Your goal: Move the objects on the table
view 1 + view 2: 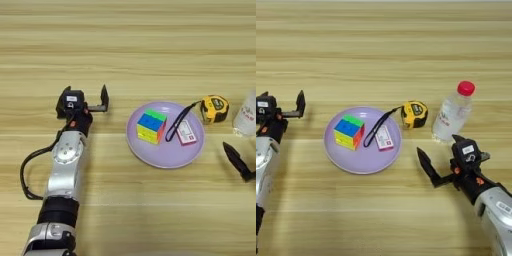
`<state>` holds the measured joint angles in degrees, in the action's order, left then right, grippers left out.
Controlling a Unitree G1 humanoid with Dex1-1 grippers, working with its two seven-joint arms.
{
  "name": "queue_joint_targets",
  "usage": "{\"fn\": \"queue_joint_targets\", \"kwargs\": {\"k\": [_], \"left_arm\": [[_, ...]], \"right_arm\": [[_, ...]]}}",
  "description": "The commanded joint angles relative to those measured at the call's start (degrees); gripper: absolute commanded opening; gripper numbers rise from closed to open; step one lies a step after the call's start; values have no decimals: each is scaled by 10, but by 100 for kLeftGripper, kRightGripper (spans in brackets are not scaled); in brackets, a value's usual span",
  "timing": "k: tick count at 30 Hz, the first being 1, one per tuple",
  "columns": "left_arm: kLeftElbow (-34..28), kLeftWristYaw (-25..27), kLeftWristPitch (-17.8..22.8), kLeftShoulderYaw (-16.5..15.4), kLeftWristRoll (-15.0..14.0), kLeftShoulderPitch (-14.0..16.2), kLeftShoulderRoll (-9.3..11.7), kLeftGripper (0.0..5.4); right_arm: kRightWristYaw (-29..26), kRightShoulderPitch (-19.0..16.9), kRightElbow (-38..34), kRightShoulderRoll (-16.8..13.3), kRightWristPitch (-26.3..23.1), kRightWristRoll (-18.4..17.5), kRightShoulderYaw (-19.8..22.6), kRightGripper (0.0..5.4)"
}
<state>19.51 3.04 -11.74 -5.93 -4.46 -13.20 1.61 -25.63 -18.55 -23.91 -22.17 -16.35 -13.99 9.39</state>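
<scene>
Puzzle cube (349, 132) sits on the plate (361, 162), between my two tools. Tape measure (414, 114) rests on the counter (384, 50) just beyond the plate's far rim; its strap (376, 131) trails onto the plate, which I judge would drag along if the case is lifted. Bottle (454, 112) stands upright just ahead of my right tool (442, 160), which is spread wide and holds nothing. My left tool (83, 98), also spread and empty, hovers beside the plate. Counter: pale wood planks. Nothing of the room is visible.

Two head-mounted eyes look steeply down, probably close, sharing the plate (165, 154).
</scene>
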Motion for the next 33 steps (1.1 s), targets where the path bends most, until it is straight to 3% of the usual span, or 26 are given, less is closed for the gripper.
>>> {"fn": "queue_joint_targets", "kwargs": {"k": [1, 12, 19, 26, 33], "left_arm": [[5, 0, -1, -1, -1, -9, 3, 537], [5, 3, -1, 1, -2, -6, 2, 537], [1, 4, -2, 4, -1, -4, 0, 537], [-7, 2, -2, -3, -4, 2, 7, 537], [-9, 2, -2, -4, -4, 6, 4, 537]], "right_arm": [[-13, -5, -32, -9, -19, -12, -14, 540], [-1, 8, -58, 8, -17, -2, -69, 540], [53, 71, 11, 51, 14, 51, -110, 540], [91, 131, 81, 88, 46, 81, -129, 540], [107, 167, 139, 114, 62, 96, -139, 540]]}}
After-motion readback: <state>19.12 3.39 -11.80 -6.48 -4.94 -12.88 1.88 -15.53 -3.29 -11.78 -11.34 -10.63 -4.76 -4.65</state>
